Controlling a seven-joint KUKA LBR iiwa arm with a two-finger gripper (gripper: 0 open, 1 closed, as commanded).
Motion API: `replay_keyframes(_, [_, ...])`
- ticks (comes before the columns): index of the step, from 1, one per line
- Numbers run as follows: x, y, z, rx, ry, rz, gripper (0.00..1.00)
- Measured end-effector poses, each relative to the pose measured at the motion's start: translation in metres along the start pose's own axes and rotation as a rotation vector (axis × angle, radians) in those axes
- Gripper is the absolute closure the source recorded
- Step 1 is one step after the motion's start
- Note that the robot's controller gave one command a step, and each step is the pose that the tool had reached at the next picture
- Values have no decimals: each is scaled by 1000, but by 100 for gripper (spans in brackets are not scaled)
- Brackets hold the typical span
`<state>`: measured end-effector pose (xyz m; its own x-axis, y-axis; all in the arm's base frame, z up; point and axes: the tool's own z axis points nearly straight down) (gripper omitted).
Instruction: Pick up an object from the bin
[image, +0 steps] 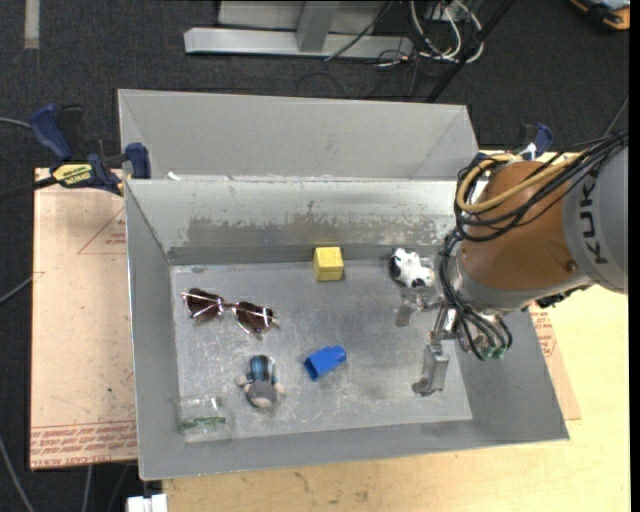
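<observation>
The grey bin (300, 205) takes up the middle of the frame. The arm (520, 235), with its orange cover, comes in from the right edge. Its gripper (419, 343) hangs low over the right part of the bin floor. The jaws stand apart with only bare metal between them, so it is gripping nothing.

The sunglasses (228, 311) lie far off at the left of the floor, their long axis running across the frame and tilted slightly down to the right. A blue piece (325, 362) lies to the left of the gripper, at about the height of its lower finger and clearly apart from it. A yellow block (328, 262) sits against the back wall, up and to the left.

Nearest is a small white-and-black figure (409, 267), just above the upper finger by the back wall. I judge this the likeliest pick: a short shift towards the top of the frame would bring the jaws round it, and the wall behind it leaves little room.
</observation>
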<state>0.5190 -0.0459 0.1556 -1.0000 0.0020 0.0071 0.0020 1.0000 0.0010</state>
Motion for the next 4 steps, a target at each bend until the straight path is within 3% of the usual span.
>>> replay_keyframes(1, [-2,0,-4,1,-7,-2,0])
replay_keyframes(2, [2,69,50,1,-11,-51,0])
replay_keyframes(3, [2,94,47,1,-7,-166,0])
replay_keyframes(4, [-20,106,53,1,-10,-281,0])
